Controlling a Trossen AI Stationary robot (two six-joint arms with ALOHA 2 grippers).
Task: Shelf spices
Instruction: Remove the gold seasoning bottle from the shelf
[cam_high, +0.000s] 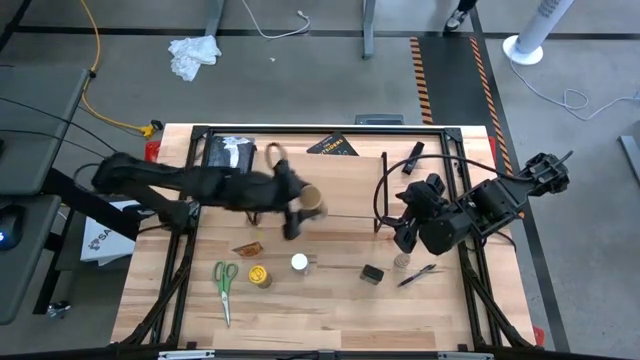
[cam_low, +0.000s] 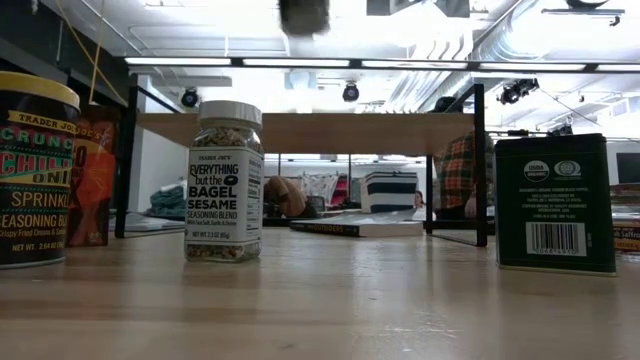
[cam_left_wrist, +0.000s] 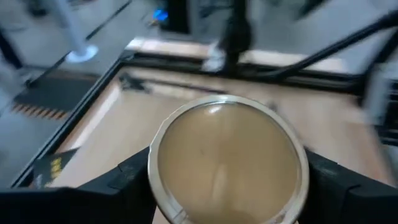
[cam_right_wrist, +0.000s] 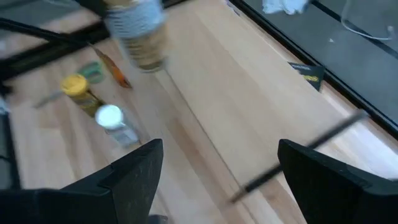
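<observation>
Grey concrete floor (cam_high: 300, 80) with a crumpled white rag (cam_high: 193, 53) and white fan (cam_high: 535, 30).

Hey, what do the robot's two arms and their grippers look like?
Both arms are matte black and jointed, with bulky housings. The left arm looks draped in dark covering; the right arm shows a black cable looping beside it. Each gripper, left gripper and right gripper, has two broad, flat black fingers.

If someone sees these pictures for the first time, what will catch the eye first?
First, the wide tan round jar filling the left wrist view, sitting between the fingers of the left tool above the table's middle. Next, the white-lidded bagel seasoning jar close in the low view, beside the yellow-lidded chili jar and the dark green tin. The right tool hangs open at the right.
</observation>
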